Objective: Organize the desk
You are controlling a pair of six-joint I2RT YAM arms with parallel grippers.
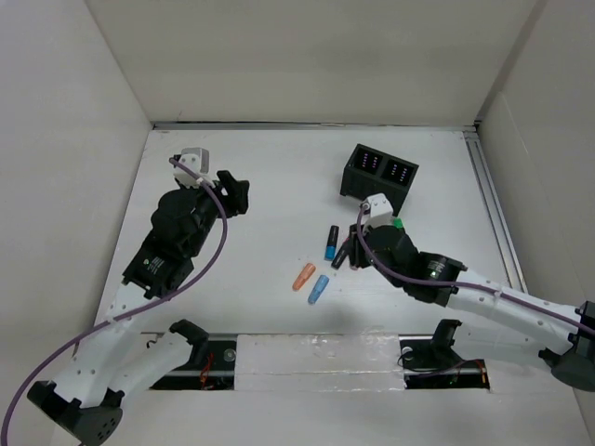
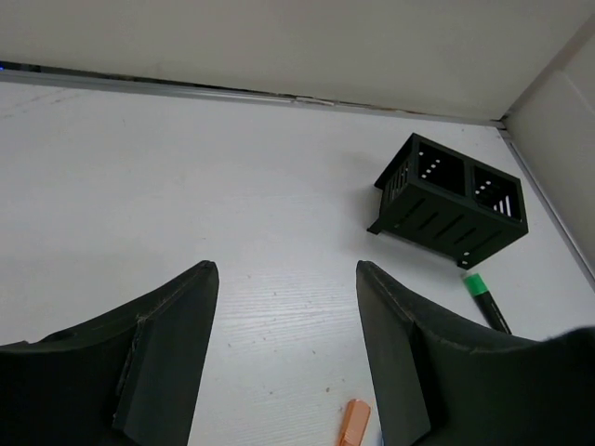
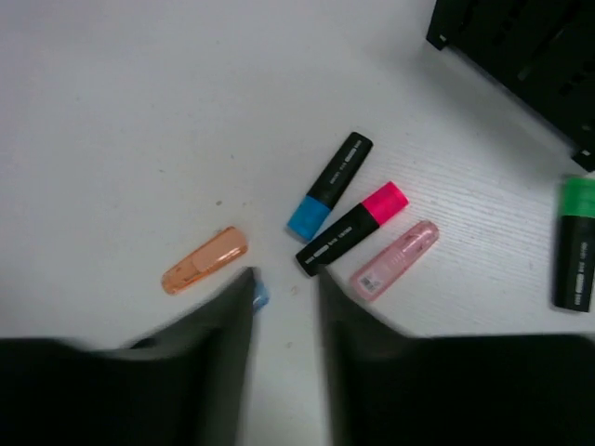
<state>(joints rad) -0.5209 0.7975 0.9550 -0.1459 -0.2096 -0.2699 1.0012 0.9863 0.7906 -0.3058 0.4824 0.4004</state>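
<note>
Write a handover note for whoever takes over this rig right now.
Left gripper: open, empty, over bare desk, left of the holder.
Right gripper: open, empty, over the highlighters; its fingers are blurred.
Lying on the desk: blue highlighter, pink highlighter, green highlighter, plus loose orange marker, pink marker and blue marker.
Done: nothing visible; both holder compartments look empty.
Left: tidy every loose item, probably into the holder.
</note>
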